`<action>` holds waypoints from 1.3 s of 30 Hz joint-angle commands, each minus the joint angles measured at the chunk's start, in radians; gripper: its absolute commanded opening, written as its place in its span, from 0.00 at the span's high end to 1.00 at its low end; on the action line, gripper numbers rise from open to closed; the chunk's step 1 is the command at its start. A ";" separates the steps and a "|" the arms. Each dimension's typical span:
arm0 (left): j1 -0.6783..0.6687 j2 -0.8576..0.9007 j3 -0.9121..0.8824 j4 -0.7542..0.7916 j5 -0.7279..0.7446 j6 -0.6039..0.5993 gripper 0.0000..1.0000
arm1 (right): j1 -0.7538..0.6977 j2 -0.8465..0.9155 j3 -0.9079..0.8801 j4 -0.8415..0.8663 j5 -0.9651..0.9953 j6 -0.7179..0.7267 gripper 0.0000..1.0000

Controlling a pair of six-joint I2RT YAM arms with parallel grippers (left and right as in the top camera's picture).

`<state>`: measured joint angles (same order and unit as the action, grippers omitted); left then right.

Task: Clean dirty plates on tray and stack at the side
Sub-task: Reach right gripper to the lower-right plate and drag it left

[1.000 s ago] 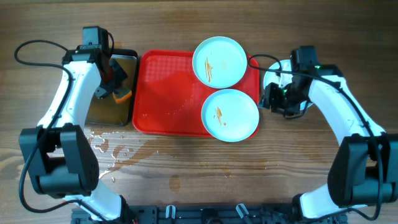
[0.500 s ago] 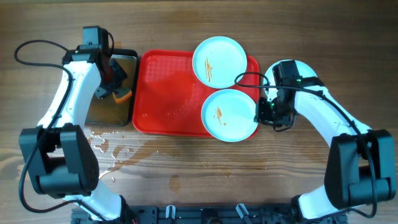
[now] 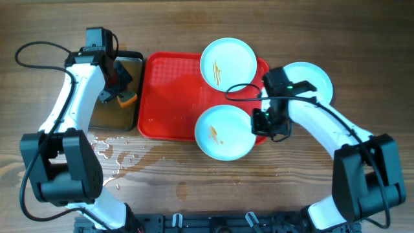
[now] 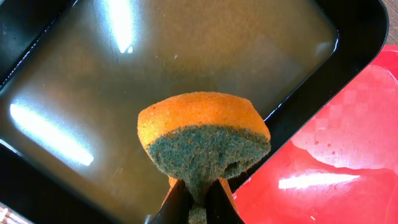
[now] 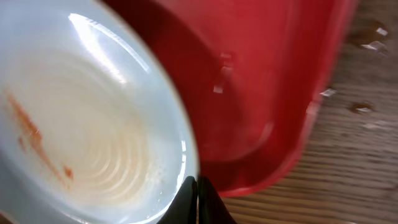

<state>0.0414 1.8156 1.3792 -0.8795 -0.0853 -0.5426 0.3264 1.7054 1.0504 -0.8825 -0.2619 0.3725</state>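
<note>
Lower centre: right claw [image 3: 255,125] pinched tight on the rim of a smeared plate [image 3: 222,133] overhanging the red tray's [image 3: 171,90] lower edge. Upper left: left claw [image 3: 120,96] clamping an orange sponge [image 4: 202,127] over a dark pan [image 4: 186,50]. Risk: thin rim grip slipping, plate tipping onto the worktop [image 3: 194,188].

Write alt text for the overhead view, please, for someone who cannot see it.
The right gripper pinches the rim of a smeared front plate overhanging the red tray's near edge. A back plate sits on the tray, a third plate beside it. The left gripper holds a sponge over a pan.
</note>
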 commanded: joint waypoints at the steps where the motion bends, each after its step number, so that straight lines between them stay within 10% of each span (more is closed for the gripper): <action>1: 0.001 0.004 0.014 0.003 -0.017 0.012 0.96 | 0.087 0.008 0.084 0.066 -0.010 0.113 0.96; 10: 0.001 0.004 0.014 0.003 -0.017 0.012 0.96 | 0.208 0.075 0.097 0.352 0.056 0.311 0.94; 18: 0.001 0.004 0.014 0.004 -0.018 0.012 0.96 | 0.132 0.073 0.316 -0.060 0.204 -0.051 0.42; 24: 0.001 0.004 0.014 0.003 -0.017 0.012 0.96 | 0.078 0.182 0.269 -0.109 0.068 -0.224 0.44; 30: 0.001 0.004 0.014 0.004 -0.018 0.012 0.96 | 0.080 0.277 0.268 -0.116 0.021 -0.216 0.66; 33: 0.001 0.004 0.014 0.004 -0.018 0.012 0.96 | 0.080 0.278 0.269 -0.102 -0.058 -0.212 0.93; 39: 0.001 0.004 0.014 0.004 -0.018 0.012 0.96 | 0.093 0.278 0.275 0.027 -0.143 -0.029 0.96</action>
<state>0.0414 1.8156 1.3792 -0.8787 -0.0853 -0.5426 0.4053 1.9759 1.3281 -0.9165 -0.3454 0.2134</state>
